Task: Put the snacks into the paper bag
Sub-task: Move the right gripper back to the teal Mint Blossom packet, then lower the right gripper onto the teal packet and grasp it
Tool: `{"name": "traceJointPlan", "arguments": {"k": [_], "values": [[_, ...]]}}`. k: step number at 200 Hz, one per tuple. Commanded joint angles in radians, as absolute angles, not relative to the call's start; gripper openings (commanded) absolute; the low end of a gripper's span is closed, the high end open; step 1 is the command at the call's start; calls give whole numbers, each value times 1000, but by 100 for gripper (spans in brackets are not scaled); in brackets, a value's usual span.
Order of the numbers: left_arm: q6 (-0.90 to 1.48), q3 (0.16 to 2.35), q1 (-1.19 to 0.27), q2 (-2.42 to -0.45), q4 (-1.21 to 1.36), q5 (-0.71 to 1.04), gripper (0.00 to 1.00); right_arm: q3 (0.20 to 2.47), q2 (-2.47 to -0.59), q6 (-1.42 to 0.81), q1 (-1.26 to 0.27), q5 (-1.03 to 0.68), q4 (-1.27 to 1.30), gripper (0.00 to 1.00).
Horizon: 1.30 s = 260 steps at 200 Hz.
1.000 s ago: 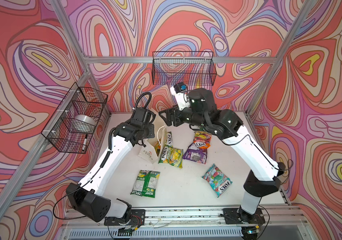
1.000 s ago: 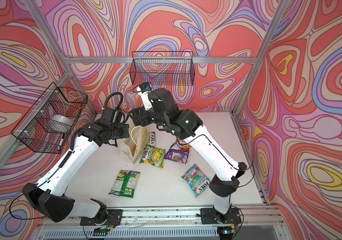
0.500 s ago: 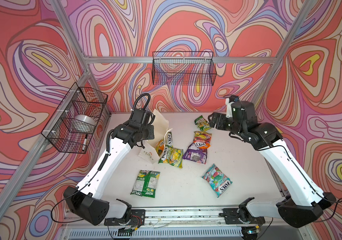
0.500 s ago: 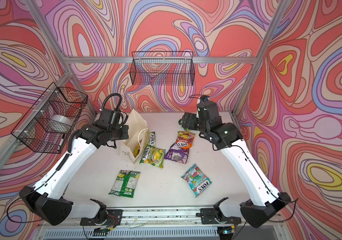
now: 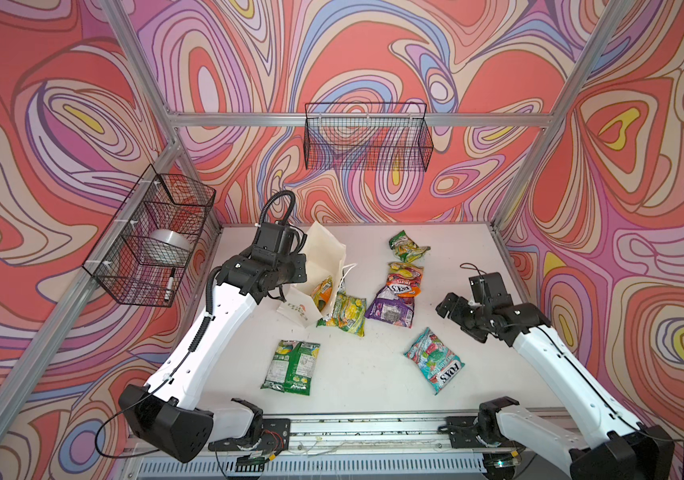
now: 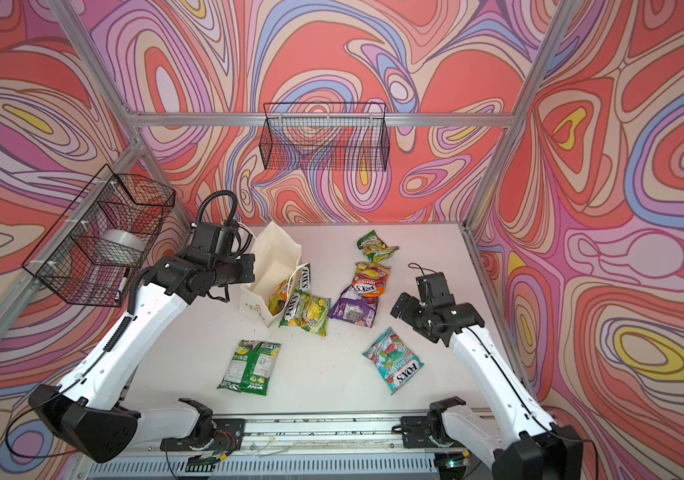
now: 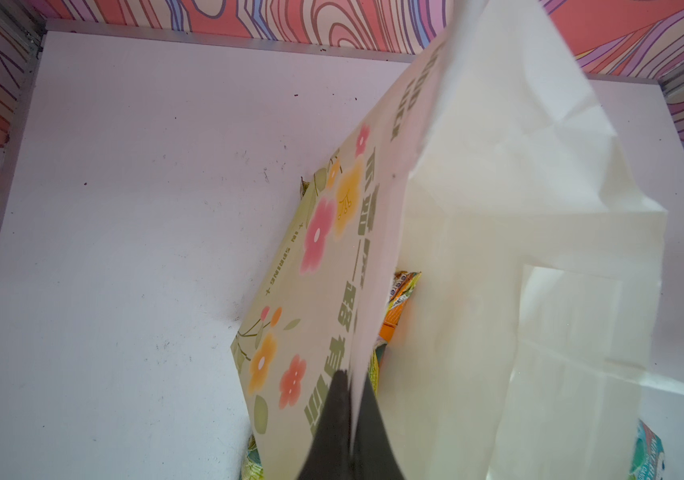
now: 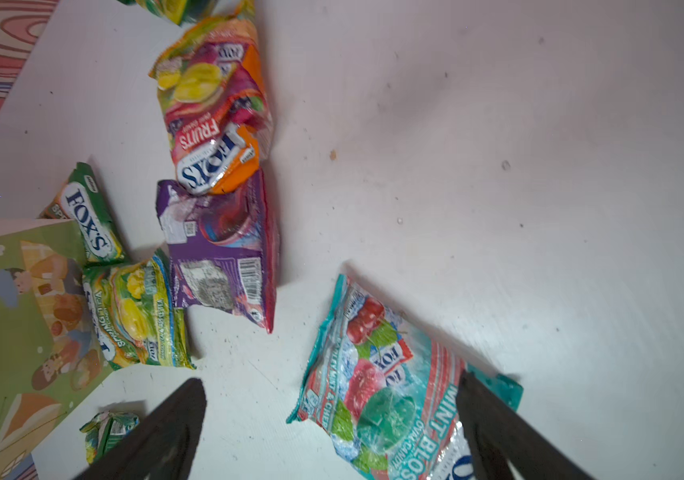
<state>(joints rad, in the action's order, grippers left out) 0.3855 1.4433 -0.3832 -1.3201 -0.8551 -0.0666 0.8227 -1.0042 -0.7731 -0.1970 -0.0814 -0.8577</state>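
The paper bag [image 7: 498, 249] is pinched by its wall between the closed jaws of the left gripper [image 7: 350, 399], with its mouth kept open. An orange-green packet [image 5: 322, 293] is seen inside it, just beyond the fingertips. The right gripper [image 8: 330, 384] is spread wide and nothing is held in it. The teal-pink packet [image 8: 377, 386] lies on the table [image 8: 498, 166] just beneath it. Farther ahead, the purple packet [image 8: 224, 257] is overlapped by the orange packet [image 8: 211, 124].
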Motion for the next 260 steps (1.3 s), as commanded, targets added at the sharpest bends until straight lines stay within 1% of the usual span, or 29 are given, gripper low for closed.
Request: {"name": "traceJointPlan", "arguments": {"k": [1,40,65,92,114,164,187,210,244,260], "values": [[382,1424,-374,-1333,-858,-32,0,765,-947,-864,-187,-130,-859,98],[388,1413,-373,-1331,-848,-35,0,699,-901,-908,-184,-179,-925,98],[387,1411,-372,-1333,-850,-42,0,642,-893,-914,-184,-232,-896,98],[386,1411,-372,-1336,-848,-44,0,625,-904,-899,-185,-251,-874,98],[387,1411,-368,-1339,-848,-38,0,620,-934,-896,-184,-207,-926,98],[387,1411,-362,-1352,-847,-11,0,543,-943,-940,-184,-210,-927,98],[391,1408,-361,-1349,-842,-4,0,493,-920,-966,-184,-253,-853,98],[391,1408,-358,-1353,-841,-3,0,446,-953,-989,-184,-297,-764,99],[394,1408,-356,-1350,-841,4,0,445,-998,-990,-184,-267,-725,98],[394,1406,-352,-1340,-836,12,0,439,-1012,-1003,-185,-263,-697,92]]}}
